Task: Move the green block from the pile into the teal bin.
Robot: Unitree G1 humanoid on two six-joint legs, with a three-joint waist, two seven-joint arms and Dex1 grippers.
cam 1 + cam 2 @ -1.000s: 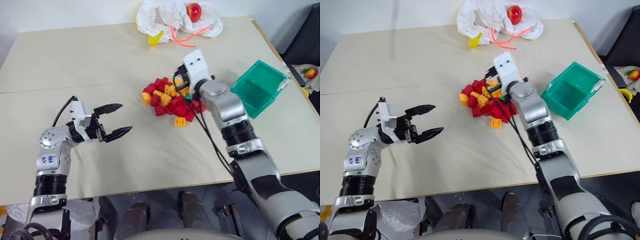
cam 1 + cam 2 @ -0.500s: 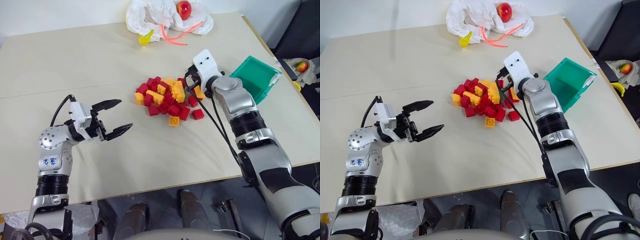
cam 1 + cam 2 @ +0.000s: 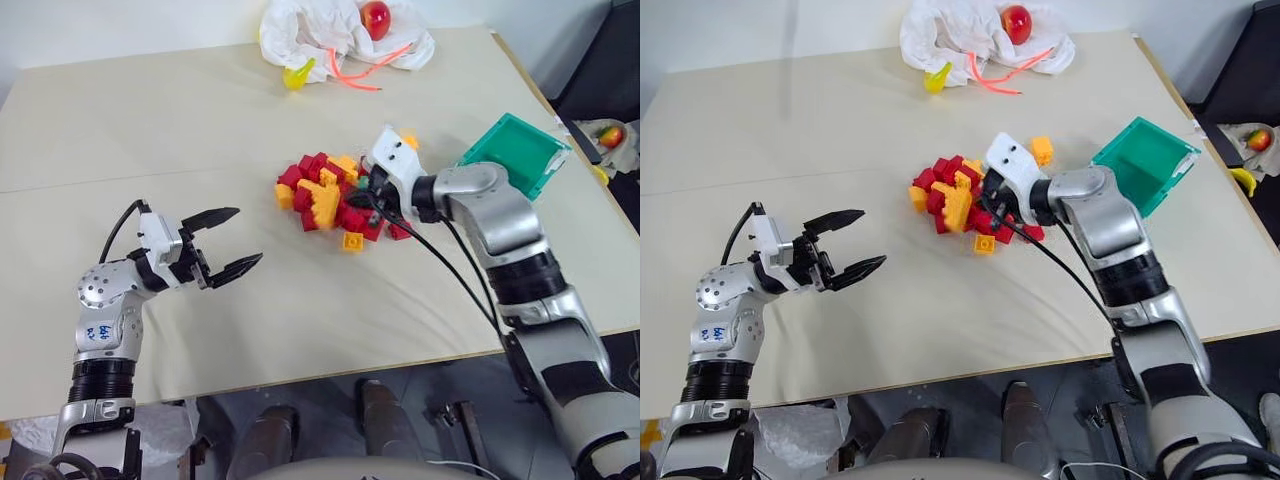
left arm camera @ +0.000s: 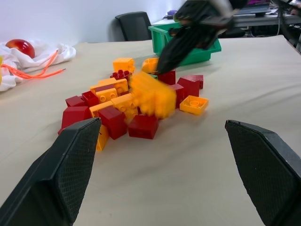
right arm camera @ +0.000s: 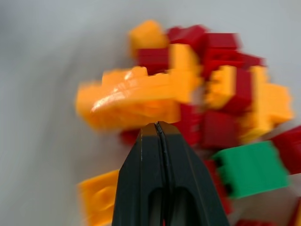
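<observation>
Matte beige table [image 3: 300,110]; studded pile [image 3: 330,195] (plastic); R jaws clenched empty, L released.

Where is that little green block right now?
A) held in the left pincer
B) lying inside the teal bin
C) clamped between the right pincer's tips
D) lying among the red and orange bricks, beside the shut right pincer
D: the green block lies in the pile next to the right pincer, whose fingers are pressed together with nothing between them; the teal bin stands apart.
</observation>
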